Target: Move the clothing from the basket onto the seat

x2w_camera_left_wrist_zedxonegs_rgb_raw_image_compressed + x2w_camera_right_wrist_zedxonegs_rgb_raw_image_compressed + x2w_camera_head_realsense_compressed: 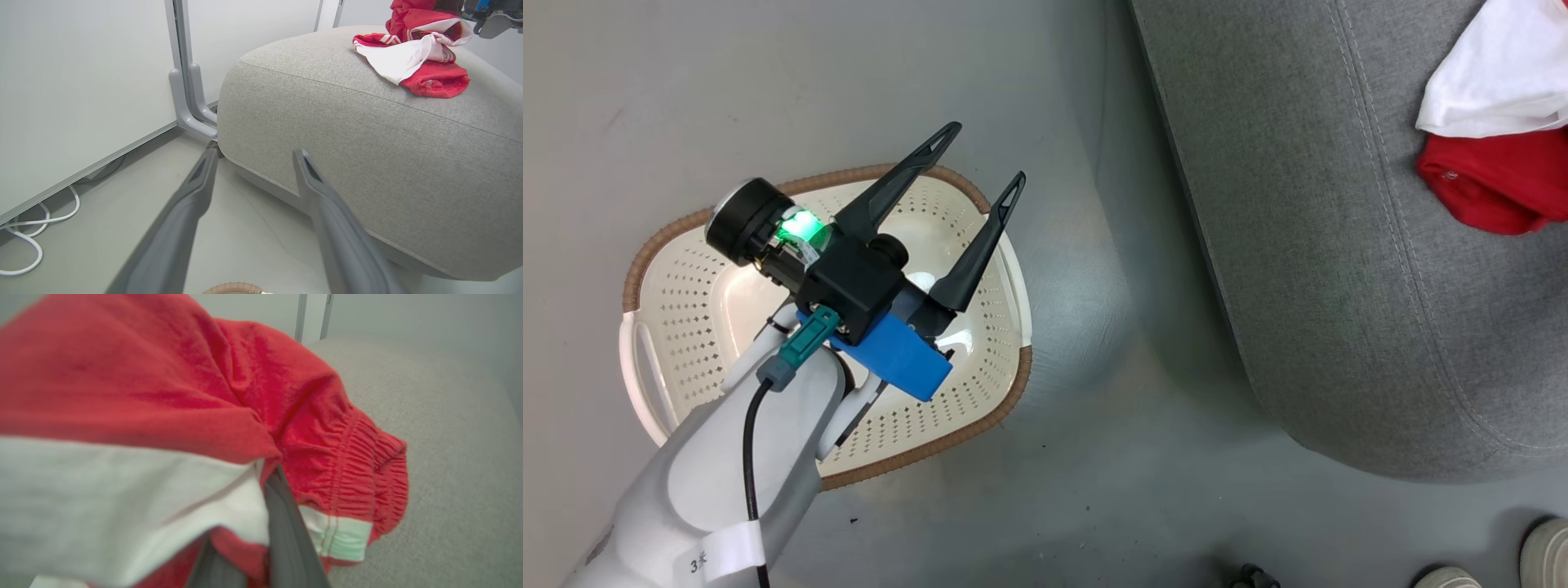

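The cream basket [678,327] with its brown rim stands on the floor at the left, and the part of its inside that shows is bare. My left gripper [987,151] hovers over it, open and holding nothing, its fingers pointing toward the grey seat [1339,245]. In the left wrist view the open left gripper [256,152] faces the seat [347,143], where red-and-white clothing [412,61] lies near the far edge. Part of it rises to my right gripper [490,16]. In the right wrist view the right gripper [271,490] is shut on the clothing [184,396], just above the seat [449,437].
A white wall panel [81,81] and a grey post foot [192,106] stand beside the seat. White cables [36,228] lie on the floor by the wall. A person's pale shoes [1543,555] show at the lower right, near the seat's front corner.
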